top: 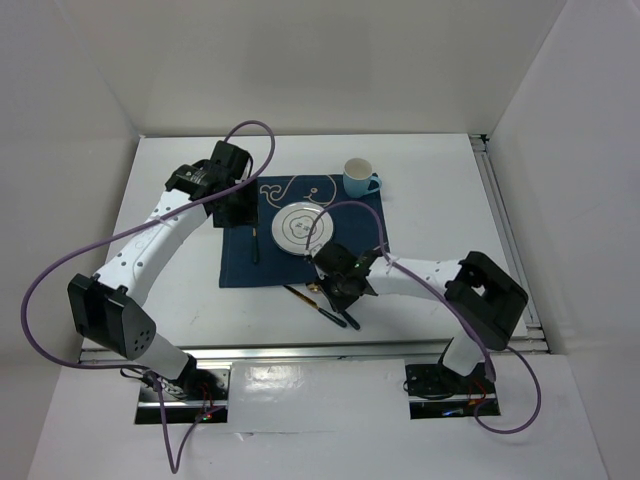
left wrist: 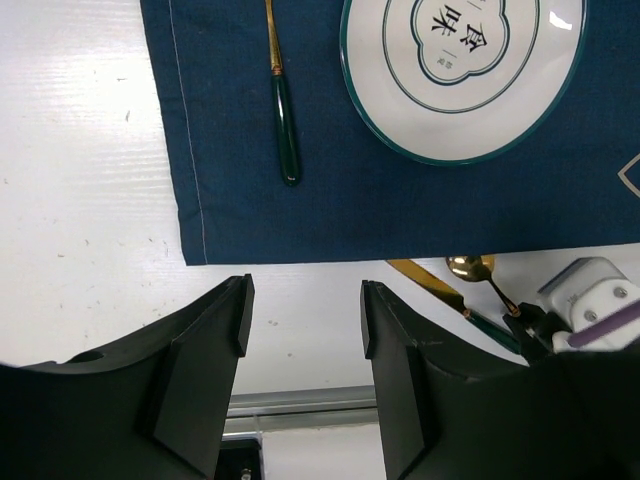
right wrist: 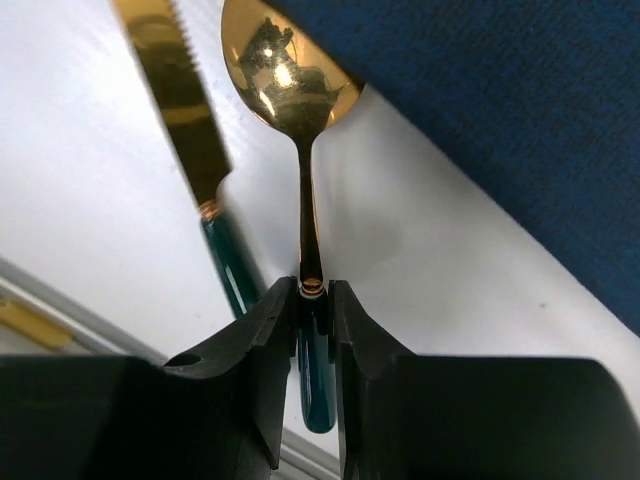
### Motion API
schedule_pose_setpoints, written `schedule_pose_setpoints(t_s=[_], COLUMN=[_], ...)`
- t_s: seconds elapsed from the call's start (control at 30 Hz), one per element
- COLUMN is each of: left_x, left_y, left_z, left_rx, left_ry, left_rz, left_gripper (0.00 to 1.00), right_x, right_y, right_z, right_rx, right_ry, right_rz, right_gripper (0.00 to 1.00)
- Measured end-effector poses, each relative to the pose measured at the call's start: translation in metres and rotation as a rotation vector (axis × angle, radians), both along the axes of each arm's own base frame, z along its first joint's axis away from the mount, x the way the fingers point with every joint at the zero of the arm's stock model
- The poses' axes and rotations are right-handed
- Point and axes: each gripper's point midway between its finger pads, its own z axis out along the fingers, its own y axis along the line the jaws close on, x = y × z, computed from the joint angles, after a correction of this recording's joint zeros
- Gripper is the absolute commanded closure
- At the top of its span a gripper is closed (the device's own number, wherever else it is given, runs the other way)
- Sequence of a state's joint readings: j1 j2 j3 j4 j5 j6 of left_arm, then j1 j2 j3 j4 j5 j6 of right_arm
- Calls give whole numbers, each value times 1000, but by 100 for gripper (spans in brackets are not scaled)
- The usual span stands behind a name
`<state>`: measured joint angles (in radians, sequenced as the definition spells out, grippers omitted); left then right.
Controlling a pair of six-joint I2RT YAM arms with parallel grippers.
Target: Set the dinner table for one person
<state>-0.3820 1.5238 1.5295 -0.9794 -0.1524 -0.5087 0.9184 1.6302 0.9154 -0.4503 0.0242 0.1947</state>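
Although the right gripper (right wrist: 312,290) had clenched on the spoon (right wrist: 290,70), the hold looked slim. Its two black fingers pinched the narrow neck where the gold stem met the green handle. The spoon sat just off the near edge of the navy placemat (top: 240,262), with its bowl reaching that edge. Whether it rested on the white tabletop (top: 430,200) or hung just clear could not be told. A gold serrated knife (right wrist: 180,100) with a matching green handle lay just beside the spoon, also off the placemat's near edge.

Several things could go wrong from here. Pinched at that thin neck, the spoon might swivel or slip out when raised. The fingers might drag the knife, which lay so close. The bowl might also catch the placemat's edge and rumple the cloth under the plate (top: 300,228).

The white, green-rimmed plate sat in the middle of the placemat. A green-handled utensil (left wrist: 287,120) lay on the placemat to the plate's left. A pale blue cup (top: 358,178) stood at the placemat's far right corner. The left gripper (left wrist: 303,310) hung released by the placemat's left edge, with nothing between its fingers. The tabletop, the dinner table itself, stretched beyond the placemat on every side.

Only the right wrist view showed the pinch and the knife's teeth. The overhead view hid the pinch under the arm and showed the teeth too small to make out, yet it alone showed the cup. The left wrist view alone showed the plate's printed characters clearly.
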Motion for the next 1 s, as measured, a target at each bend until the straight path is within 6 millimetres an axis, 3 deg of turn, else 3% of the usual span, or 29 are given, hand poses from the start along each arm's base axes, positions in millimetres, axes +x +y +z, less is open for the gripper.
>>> schedule_pose_setpoints(t_s=[0.17,0.37,0.53,0.63,0.73,0.87,1.0], left_x=[0,0,-8,-28,-53,-81,-106], left_y=[0,0,-10,-28,-51,-80,-101], left_z=[1,3,-2,-17,-39,-66,-87], left_rx=[-2,-14,-62,-115,-171,-242,-298], left_ry=[-1,-9,-10,25,87,169,235], left_rz=[3,27,58,47,35,46,76], left_gripper=[36,36,48,48,46,42,35], right_x=[-3,5,19,46,81,111,135], right_y=[-2,-1,-12,-28,-52,-75,-76], right_z=[25,88,121,124,115,88,62], right_rx=[35,104,133,143,145,126,108], right_ry=[-24,-119,-186,-182,-162,-96,-57], right_rz=[22,14,-85,-237,-409,-565,-628], right_gripper=[100,100,100,100,100,100,100])
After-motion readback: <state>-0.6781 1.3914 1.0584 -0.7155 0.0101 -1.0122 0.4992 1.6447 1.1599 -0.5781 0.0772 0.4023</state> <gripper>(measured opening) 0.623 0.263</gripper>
